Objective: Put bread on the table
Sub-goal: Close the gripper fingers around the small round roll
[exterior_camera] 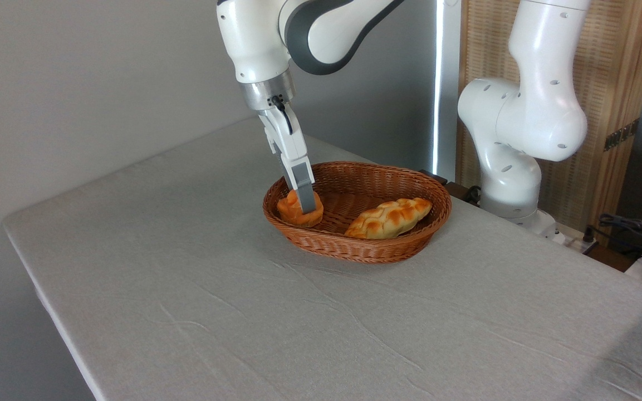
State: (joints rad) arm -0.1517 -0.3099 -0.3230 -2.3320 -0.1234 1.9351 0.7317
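Golden-orange, lumpy round bun (298,209) sits at the left end of the brown oval wicker basket (387,245), my open jaws lowered at it; likely soft and light, so a gentle squeeze should do.

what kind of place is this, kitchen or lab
Probably a robot lab or test setup, not a kitchen: a white robot arm mounted beside a cloth-covered table, loose cables, and a staged bread basket.

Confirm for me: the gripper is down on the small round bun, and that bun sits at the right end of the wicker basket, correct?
Not quite. The gripper is down on the small round bun, but the bun sits at the left end of the wicker basket, as the camera view shows. The braided loaf is toward the right.
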